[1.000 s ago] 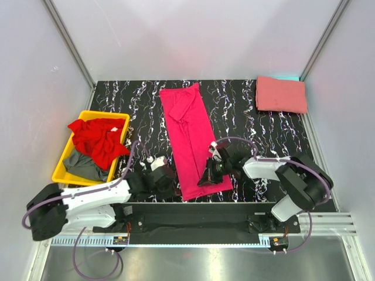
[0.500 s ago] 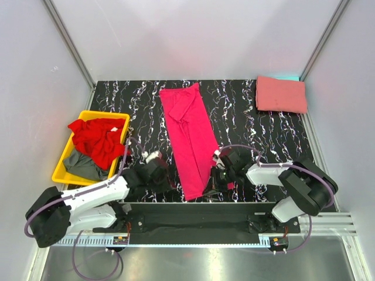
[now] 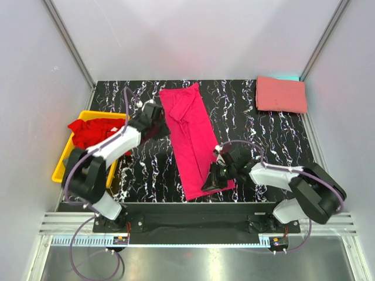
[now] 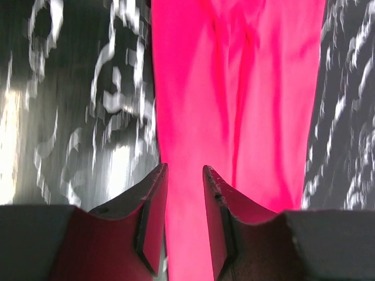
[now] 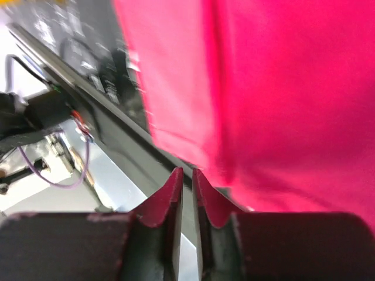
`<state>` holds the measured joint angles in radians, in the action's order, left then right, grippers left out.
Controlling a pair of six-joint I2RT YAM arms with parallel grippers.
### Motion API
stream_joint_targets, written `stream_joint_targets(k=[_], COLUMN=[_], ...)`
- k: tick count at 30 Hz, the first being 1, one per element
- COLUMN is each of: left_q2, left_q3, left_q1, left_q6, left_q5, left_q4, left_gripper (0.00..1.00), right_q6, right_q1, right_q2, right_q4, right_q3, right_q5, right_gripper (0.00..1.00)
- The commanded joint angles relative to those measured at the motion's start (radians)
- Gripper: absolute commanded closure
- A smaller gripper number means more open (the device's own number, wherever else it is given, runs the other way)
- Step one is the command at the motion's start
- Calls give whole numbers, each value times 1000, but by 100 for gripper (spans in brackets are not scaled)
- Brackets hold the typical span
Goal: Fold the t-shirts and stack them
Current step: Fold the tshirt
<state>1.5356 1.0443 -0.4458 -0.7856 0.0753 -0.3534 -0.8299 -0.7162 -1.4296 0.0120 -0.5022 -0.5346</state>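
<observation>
Magenta shirt (image 3: 190, 140) lay lengthwise mid-frame on the worktop (image 3: 263, 140). Left gripper (image 4: 184, 172) hung at its upper-left edge, jaws slightly apart, empty; right gripper (image 5: 186, 174) sat at its lower-right corner, jaws nearly closed, hold unclear

black marbled table (image 3: 263, 134), plain white walls (image 3: 193, 35)

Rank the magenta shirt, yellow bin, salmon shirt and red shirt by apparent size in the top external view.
1. magenta shirt, the long strip.
2. yellow bin, partly covered by the left arm.
3. salmon shirt and red shirt: too close to rank, since the red one is crumpled and partly hidden.
</observation>
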Motion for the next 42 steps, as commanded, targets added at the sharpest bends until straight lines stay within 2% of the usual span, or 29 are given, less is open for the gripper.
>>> stream_joint_targets(k=[1,5,10,14,19,22,23,26,30,32,35,36,37,42], left_q2=[142,337,521,657,816,900,917,919,758,645,450,386,262,-56], left_q3=[167,307,466,627,847,971,1000,1073,932,877,699,554,480,8], left_q1=[48,82,114,142,186,220,228,248,245,240,216,193,181,106], left_q6=[85,120,144,141,177,200,215,242,266,249,230,227,221,155], left_q5=[-35,-92,-124,-77,-31,-80,-147,-184,-206,-224,-210,-204,-197,-253], left_q4=[70,57,34,-109,-205,-214,-216,-263,-256,-291,-326,-314,-288,-228], left_gripper=[66,67,67,67,66,64,64,63,58,53,50,49,48,47], right_q6=[34,83,103,109,123,129,133,135,140,138,147,149,152,146], right_q1=[-9,-9,-9,-9,-8,-8,-8,-8,0,21,59,72,90,224], right_q2=[128,231,326,362,388,367,359,330,290,255,190,181,173,140], right_q4=[-147,-338,-437,-509,-552,-583,-598,-607,-595,-570,-598,-601,-598,-586], right_q3=[-133,-284,-387,-450,-464,-461,-460,-437,-391,-363,-357,-351,-331,-269], right_q5=[86,177,303,425,586,614,613,584,539,438,392,381,340,262], right_gripper=[81,78,78,78,70,62,61,59,54,51,50,50,51,54])
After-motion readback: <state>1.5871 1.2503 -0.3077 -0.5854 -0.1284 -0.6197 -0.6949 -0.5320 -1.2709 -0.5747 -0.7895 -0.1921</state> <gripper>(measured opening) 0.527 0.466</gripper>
